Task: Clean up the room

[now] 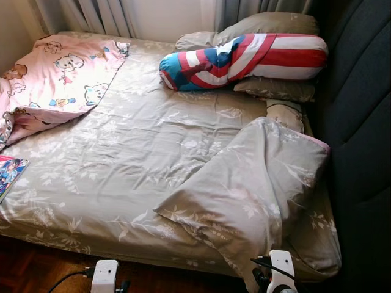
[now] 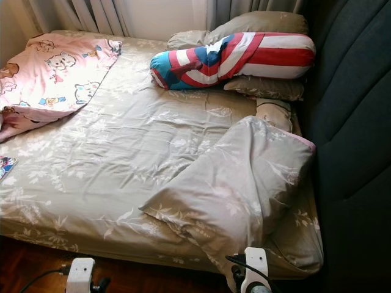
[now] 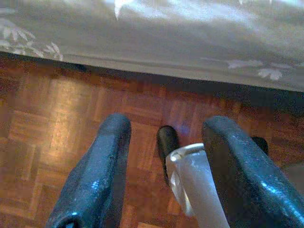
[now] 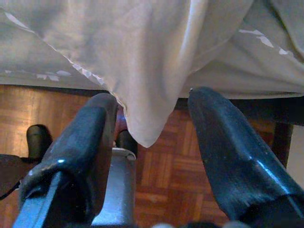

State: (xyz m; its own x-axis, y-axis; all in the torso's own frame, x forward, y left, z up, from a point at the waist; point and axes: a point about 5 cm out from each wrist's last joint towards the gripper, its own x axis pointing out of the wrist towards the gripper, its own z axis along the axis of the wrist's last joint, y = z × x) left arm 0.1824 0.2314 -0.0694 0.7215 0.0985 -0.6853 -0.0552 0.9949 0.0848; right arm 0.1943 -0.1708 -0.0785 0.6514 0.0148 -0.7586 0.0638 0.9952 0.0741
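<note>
From the side of the bed, a book lies at its left edge and a pink blanket sits bunched in the far left corner. The left claw hangs spread over the parquet floor, short of the bed. A striped bolster rests along the far side. On the right, the grey duvet lies crumpled, one corner drooping off the bed between the spread fingers of the right claw. It looks like bed-making; next, that claw needs to pinch the corner.
</note>
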